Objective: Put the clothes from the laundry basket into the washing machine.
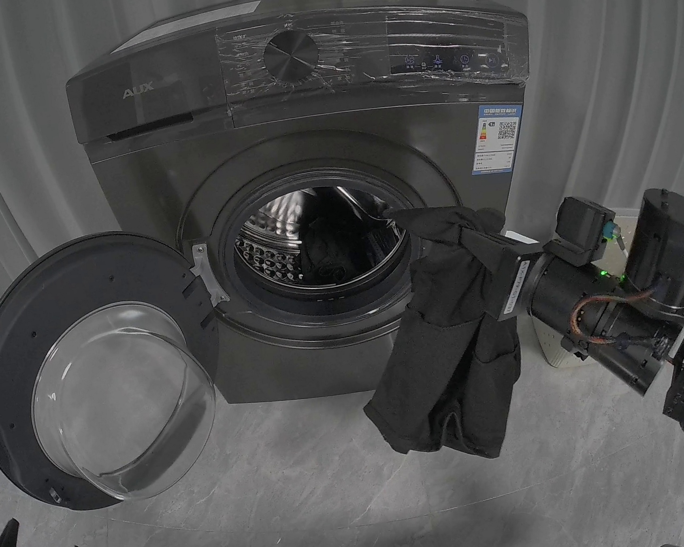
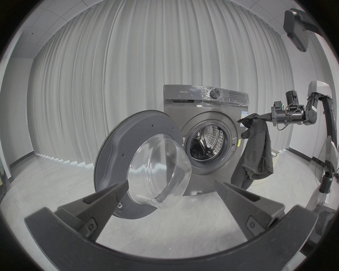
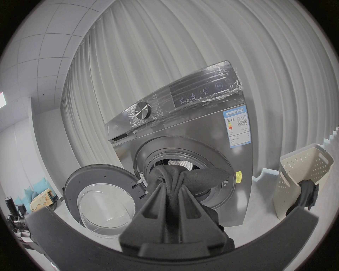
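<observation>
While the right gripper hangs just in front of the washing machine's round opening, toward its right side, its jaws are pinching a bunched fold of a black garment. One end of that garment stretches up to the opening's right rim, and the rest hangs in long folds down the machine's front, right of the opening. More dark clothing already lies inside the metal drum, piled at the back. Machine door is swung fully open to the left on its hinge, with the clear bowl-shaped glass facing outward. Left gripper is low and well apart from the machine, out beyond the open door on the left, with its jaws spread wide and nothing between them. Laundry basket, pale with perforated walls, stands on the floor to the right of the machine, near its side, and another dark piece of clothing is draped over its front rim. Grey tiled floor lies under everything, and a pale pleated curtain hangs behind the machine. Control panel on top of the machine is wrapped in clear film, with a round dial in its middle.
</observation>
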Robot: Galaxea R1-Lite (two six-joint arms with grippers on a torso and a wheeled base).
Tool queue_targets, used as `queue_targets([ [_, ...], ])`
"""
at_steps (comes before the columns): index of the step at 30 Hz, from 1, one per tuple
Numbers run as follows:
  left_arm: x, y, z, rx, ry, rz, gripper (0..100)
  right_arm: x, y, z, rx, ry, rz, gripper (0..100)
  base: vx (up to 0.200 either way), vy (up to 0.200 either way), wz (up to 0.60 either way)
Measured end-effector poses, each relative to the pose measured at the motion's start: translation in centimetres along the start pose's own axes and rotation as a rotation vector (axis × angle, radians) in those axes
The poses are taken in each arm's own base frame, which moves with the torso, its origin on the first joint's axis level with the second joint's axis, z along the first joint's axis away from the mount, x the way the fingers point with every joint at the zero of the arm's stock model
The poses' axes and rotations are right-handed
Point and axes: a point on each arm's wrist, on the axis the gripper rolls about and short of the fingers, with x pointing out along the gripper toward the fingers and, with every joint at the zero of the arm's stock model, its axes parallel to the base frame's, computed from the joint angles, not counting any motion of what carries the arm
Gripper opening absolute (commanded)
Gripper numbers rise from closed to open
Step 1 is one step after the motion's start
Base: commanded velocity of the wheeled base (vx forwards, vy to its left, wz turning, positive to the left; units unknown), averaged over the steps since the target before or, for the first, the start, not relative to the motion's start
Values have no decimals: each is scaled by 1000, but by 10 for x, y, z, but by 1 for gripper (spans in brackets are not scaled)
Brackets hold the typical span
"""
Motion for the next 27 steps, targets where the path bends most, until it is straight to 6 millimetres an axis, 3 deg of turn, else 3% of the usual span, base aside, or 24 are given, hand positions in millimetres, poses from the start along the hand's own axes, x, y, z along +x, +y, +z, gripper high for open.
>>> queue_targets([
  [6,-5,-1,40,15,-105,-65,100,12,5,-4,7,2,7,0,0,0,0],
  [10,6,-3,62,33,-72,-160,100,20,8,-4,18,-5,13,0,0,0,0],
  [19,66,-6,87,29,47,-318,100,42,15,-3,35,-33,29,0,0,0,0],
  [27,124,-23,83,17,168,-479,100,59,21,-3,43,-53,39,0,0,0,0],
])
